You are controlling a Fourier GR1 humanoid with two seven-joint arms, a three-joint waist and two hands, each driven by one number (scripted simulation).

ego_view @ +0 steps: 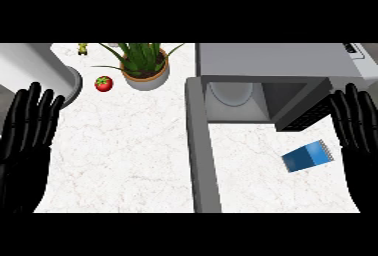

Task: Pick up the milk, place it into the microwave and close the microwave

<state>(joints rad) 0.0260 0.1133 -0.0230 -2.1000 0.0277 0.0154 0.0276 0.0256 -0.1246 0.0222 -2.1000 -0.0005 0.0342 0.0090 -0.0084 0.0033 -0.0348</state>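
Head view: nearest, the left hand and right hand rest at the side edges, fingers straight and up, holding nothing. Between them on the counter lies the blue milk carton, flat on its side, near the right hand, likely the one to take it. The microwave door stands swung open toward the robot, leaving the microwave cavity free to load. Farther left sit a tomato and a potted plant.

Bright, even light on the white counter; soft shadows, no glare.
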